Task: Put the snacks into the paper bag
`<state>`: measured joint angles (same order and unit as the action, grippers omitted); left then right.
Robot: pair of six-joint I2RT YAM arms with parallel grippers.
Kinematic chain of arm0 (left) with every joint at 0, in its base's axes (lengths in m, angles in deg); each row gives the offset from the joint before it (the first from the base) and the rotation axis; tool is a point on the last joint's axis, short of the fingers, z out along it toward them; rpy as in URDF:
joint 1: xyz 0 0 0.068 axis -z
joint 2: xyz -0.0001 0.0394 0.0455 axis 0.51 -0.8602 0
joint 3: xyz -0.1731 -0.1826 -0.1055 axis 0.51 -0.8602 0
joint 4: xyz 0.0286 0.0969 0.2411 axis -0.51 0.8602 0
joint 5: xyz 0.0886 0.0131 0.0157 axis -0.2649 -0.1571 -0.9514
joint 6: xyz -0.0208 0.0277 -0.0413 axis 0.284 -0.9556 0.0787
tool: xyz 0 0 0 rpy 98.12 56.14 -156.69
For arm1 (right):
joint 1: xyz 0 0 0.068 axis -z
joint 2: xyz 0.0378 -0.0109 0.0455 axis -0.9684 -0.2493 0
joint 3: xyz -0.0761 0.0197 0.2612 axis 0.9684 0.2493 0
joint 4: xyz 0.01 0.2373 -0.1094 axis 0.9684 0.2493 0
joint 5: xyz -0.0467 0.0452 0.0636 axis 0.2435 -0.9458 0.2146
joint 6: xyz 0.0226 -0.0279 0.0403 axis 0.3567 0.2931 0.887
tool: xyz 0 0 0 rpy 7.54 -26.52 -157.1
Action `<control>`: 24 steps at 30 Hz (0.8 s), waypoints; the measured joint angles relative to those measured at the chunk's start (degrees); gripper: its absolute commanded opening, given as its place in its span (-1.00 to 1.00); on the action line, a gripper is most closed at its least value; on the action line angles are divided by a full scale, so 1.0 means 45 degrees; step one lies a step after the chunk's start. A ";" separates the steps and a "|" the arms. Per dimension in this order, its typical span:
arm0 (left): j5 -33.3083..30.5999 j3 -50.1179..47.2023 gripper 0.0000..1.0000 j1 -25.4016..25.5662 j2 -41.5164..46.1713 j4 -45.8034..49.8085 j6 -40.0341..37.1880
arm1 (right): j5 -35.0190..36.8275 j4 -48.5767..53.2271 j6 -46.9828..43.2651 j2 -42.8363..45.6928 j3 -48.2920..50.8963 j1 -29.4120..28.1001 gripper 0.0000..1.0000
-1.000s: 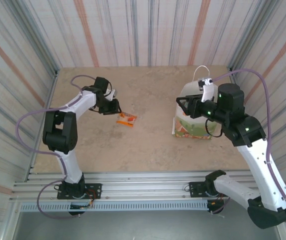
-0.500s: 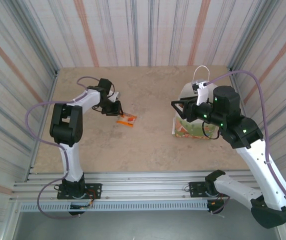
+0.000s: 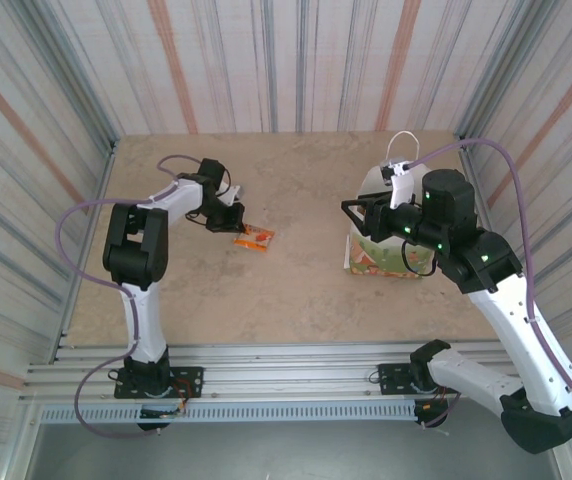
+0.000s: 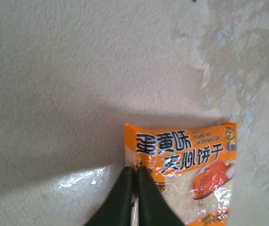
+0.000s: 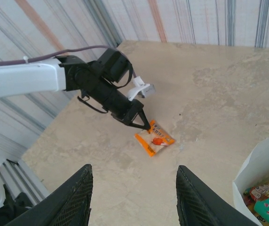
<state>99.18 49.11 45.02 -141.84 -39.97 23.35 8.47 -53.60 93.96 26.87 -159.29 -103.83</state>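
Note:
An orange snack packet (image 3: pixel 255 238) with black characters lies flat on the table left of centre. In the left wrist view the packet (image 4: pixel 186 172) has its left edge pinched between the black fingertips, with my left gripper (image 4: pixel 134 170) shut on it. From the top, that gripper (image 3: pixel 238 228) touches the packet's left end. The white paper bag (image 3: pixel 386 250) with floral print stands upright at the right. My right gripper (image 3: pixel 354 212) hovers open and holds nothing, just left of the bag's top. The right wrist view shows teal and green packets (image 5: pixel 268 200) inside the bag (image 5: pixel 259 162).
Striped walls enclose the beige table (image 3: pixel 296 290) on three sides. A metal rail (image 3: pixel 286 375) runs along the near edge. The left arm's purple cable (image 3: pixel 76 215) loops out to the left. Open floor lies between the packet and the bag.
My left gripper has reached the packet's left edge and closed on it. The right arm has shifted slightly left with its jaws still apart.

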 measured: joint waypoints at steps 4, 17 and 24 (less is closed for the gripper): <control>0.0005 -0.0015 -1.00 0.0000 0.0029 -0.0029 -0.0039 | 0.0053 -0.0010 -0.0010 0.0000 0.0000 0.0000 -0.03; 0.1093 -0.0481 -1.00 0.0000 0.3526 0.0131 -0.1365 | 0.0209 -0.0335 -0.0238 -0.0296 -0.0010 0.0000 0.01; 0.3109 -0.0602 -1.00 0.0058 0.6154 0.0126 -0.2895 | -0.0641 -0.0117 -0.0476 -0.1919 -0.0461 0.0000 0.03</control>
<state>113.17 46.40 45.28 -114.15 -39.40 10.32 5.58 -54.12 91.82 18.24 -161.37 -103.83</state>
